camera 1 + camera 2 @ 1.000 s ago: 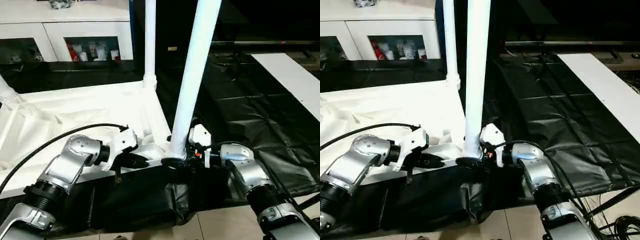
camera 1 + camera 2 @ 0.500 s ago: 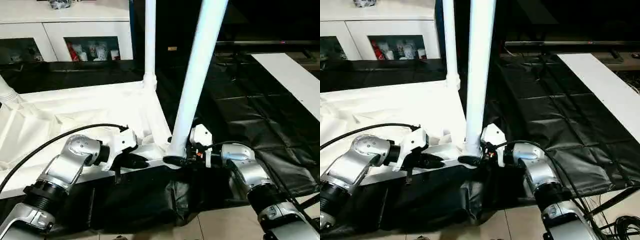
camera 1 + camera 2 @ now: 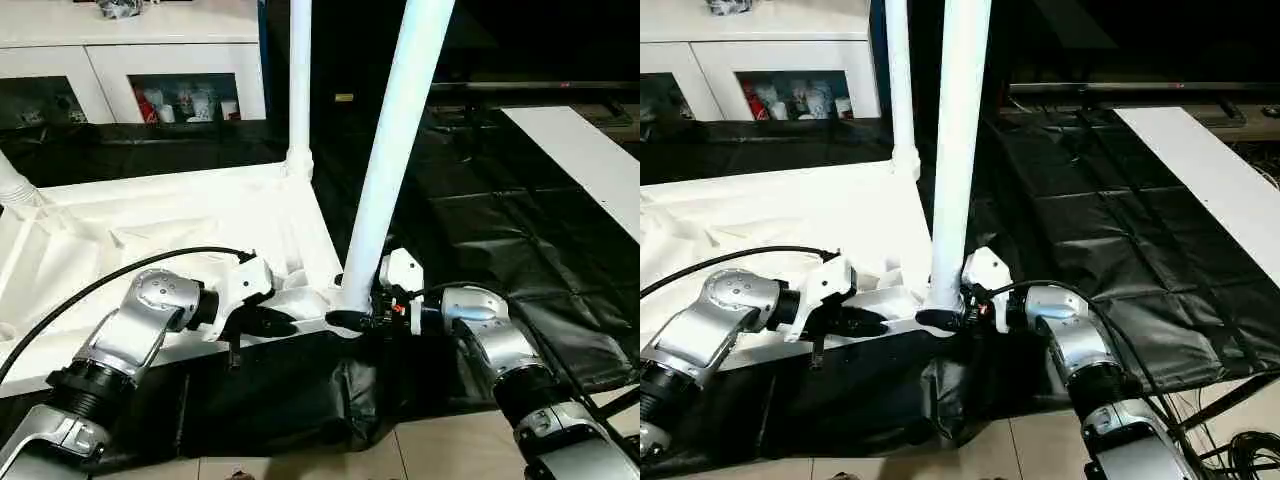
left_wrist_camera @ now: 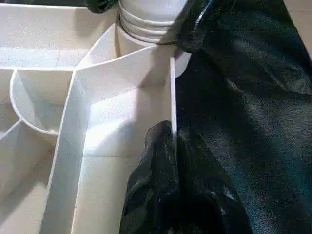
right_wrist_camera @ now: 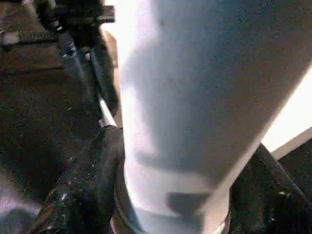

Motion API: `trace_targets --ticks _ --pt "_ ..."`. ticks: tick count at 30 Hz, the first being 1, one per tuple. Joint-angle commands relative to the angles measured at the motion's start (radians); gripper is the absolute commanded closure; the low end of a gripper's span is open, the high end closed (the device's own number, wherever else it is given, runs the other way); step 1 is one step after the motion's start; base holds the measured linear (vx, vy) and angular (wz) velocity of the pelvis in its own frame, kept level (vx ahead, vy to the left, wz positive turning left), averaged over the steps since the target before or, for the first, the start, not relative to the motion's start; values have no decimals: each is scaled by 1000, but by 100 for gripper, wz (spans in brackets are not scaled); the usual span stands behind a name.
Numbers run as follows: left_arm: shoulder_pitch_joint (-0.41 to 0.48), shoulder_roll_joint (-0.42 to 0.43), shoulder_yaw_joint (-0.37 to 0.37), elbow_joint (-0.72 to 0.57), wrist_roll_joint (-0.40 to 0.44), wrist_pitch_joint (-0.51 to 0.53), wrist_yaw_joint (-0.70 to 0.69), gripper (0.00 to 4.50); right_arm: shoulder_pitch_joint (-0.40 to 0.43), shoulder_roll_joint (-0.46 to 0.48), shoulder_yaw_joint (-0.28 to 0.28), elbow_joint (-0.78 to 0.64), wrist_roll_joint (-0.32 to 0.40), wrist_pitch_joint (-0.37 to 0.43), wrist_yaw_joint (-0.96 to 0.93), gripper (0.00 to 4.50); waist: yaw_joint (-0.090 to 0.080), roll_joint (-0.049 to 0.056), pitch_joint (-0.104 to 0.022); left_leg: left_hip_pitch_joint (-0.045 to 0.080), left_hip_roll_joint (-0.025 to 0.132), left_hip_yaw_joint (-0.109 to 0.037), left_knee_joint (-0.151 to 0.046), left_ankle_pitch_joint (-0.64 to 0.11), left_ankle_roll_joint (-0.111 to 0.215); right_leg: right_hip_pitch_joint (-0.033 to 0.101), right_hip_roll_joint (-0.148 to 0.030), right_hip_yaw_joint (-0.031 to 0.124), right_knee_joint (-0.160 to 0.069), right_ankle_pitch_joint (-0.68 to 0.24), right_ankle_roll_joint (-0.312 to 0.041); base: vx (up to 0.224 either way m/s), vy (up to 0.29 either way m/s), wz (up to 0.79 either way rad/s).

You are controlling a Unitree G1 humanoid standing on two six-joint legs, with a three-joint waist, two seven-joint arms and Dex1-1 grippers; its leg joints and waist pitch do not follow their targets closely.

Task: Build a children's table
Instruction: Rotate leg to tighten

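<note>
Two of my grippers are working one near corner of the upturned white tabletop [image 3: 200, 225], which lies on the black-sheeted table [image 3: 500, 230] with its ribbed underside facing up. My right gripper [image 3: 352, 321] is clamped around the base of a long white leg [image 3: 395, 150], right where it enters the corner socket; in the right wrist view its black fingers [image 5: 92, 185] flank the leg on both sides. My left gripper [image 3: 275, 322] is closed on the tabletop's near rim [image 4: 171, 92], just beside that socket, bracing it. Over the last second the leg has tipped slightly, its top leaning a little further to my right, while its base has stayed at the socket. I judge that I am working the leg home by rocking or twisting it, and it is not yet fully upright. A second leg [image 3: 300, 80] already stands at the far corner.
</note>
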Motion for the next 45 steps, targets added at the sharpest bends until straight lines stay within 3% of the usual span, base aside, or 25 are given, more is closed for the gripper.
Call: trace_targets --ticks 1,3,4,8,14,17,21,25,27,29,30,31,32,34,36,38,40,42,45 --pt "-23 -14 3 28 31 6 50 450 -27 34 -41 43 6 7 -115 184 -5 9 -58 15 56 -30 -81 -321 1 42 -63 48 -80 -391 -207 0 0 0" --pt "-27 -22 5 37 38 8 69 450 -32 49 -56 54 13 10 -150 184 -8 10 -57 19 57 -33 -82 -333 -10 39 -64 48 -84 -426 -192 0 0 0" --pt "-45 -52 7 79 59 20 133 450 -39 97 -82 75 27 26 -239 185 -9 12 -56 19 56 -34 -82 -342 -15 37 -64 48 -87 -443 -184 0 0 0" --pt "-88 -123 21 160 77 43 255 450 -56 191 -101 106 24 52 -395 185 -13 10 -56 22 54 -35 -83 -367 -25 32 -64 48 -92 -480 -166 0 0 0" --pt "-167 -241 65 286 94 87 469 450 -128 311 -74 209 -78 71 -686 186 -24 12 -54 22 49 -38 -83 -392 -35 27 -63 43 -100 -529 -145 0 0 0" --pt "-196 -275 80 337 107 84 548 450 -152 346 -93 243 -74 100 -765 186 -26 10 -55 23 49 -38 -83 -401 -29 25 -65 42 -106 -536 -132 0 0 0" --pt "-234 -315 99 413 116 68 629 450 -182 371 -97 291 -108 134 -847 186 -24 11 -54 34 47 -35 -81 -426 -26 17 -63 42 -112 -539 -128 0 0 0" --pt "-228 -314 93 408 117 57 592 450 -177 380 -135 283 -56 117 -776 186 -25 10 -55 24 51 -39 -87 -426 -17 24 -66 41 -111 -544 -116 0 0 0" --pt "-220 -308 86 400 113 42 563 450 -177 380 -151 272 -36 117 -766 130 -25 9 -54 24 52 -40 -87 -430 -18 24 -68 40 -112 -549 -117 0 0 0" --pt "-212 -301 83 390 109 30 535 450 -179 371 -155 266 -34 118 -756 114 -27 8 -54 21 51 -40 -88 -435 -14 26 -69 40 -113 -558 -113 0 0 0" --pt "-207 -296 80 382 107 23 518 450 -179 365 -157 261 -32 119 -750 107 -31 9 -54 15 52 -44 -91 -439 -13 30 -70 38 -112 -566 -107 0 0 0" --pt "-195 -283 77 366 107 13 486 450 -176 347 -165 244 -26 123 -733 107 -43 6 -53 -3 51 -51 -97 -424 -16 43 -69 33 -104 -563 -99 -12 13 -19" --pt "-195 -283 77 366 107 13 486 450 -176 347 -165 244 -26 123 -733 81 -43 10 -53 -5 52 -54 -100 -425 -18 46 -70 30 -105 -572 -94 -12 13 -19" --pt "-168 -263 73 327 97 -4 435 450 -153 296 -120 206 -73 67 -689 72 -50 13 -58 7 56 -51 -95 -423 -19 37 -73 35 -108 -514 -121 0 0 0" --pt "-159 -256 71 311 92 -16 414 450 -140 276 -98 190 -90 38 -655 72 -51 11 -58 9 55 -43 -92 -408 -9 33 -69 38 -104 -443 -157 0 0 0" --pt "-121 -215 58 254 71 -53 316 450 -71 203 -71 92 -56 26 -463 72 -46 9 -59 9 55 -40 -90 -386 12 41 -69 40 -101 -402 -176 0 0 0" --pt "-105 -196 51 232 63 -62 273 450 -42 167 -62 50 -47 16 -395 72 -42 4 -62 6 57 -33 -86 -319 46 45 -67 44 -90 -316 -202 28 -9 2" --pt "-82 -161 37 191 50 -69 203 450 -7 110 -50 -2 -40 1 -313 72 -42 2 -65 1 56 -31 -83 -276 60 52 -68 44 -83 -281 -219 56 -21 2" --pt "-65 -139 30 160 35 -74 148 450 12 76 -52 -37 -21 12 -248 72 -37 7 -71 3 57 -27 -77 -180 88 56 -64 44 -69 -158 -259 55 -20 -1"
